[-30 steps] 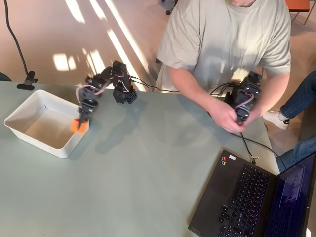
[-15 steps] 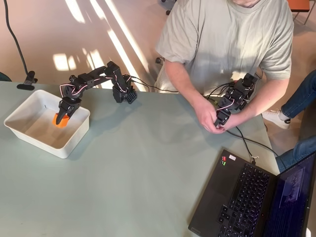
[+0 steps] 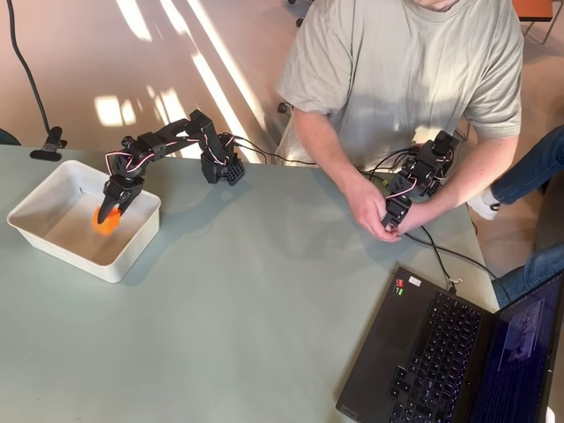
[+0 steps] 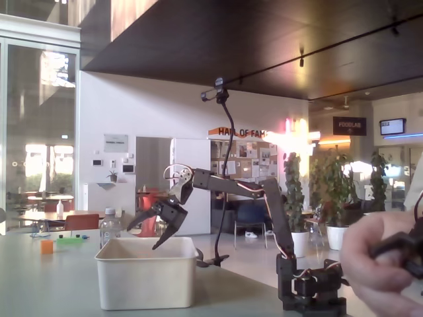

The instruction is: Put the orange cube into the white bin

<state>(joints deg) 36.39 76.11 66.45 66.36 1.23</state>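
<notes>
One blurred orange cube point(image 3: 105, 220), orientation unreadable, lies in the white bin point(image 3: 55, 245) beneath the spread-fingered pincer point(image 4: 147, 233).

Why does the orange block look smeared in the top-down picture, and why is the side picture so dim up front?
Overhead view: the orange cube is motion-blurred inside the white bin, under the open gripper; sun stripes glare on the floor. Fixed view: bright windows backlight the scene, leaving the gripper a dark silhouette above the bin.
</notes>
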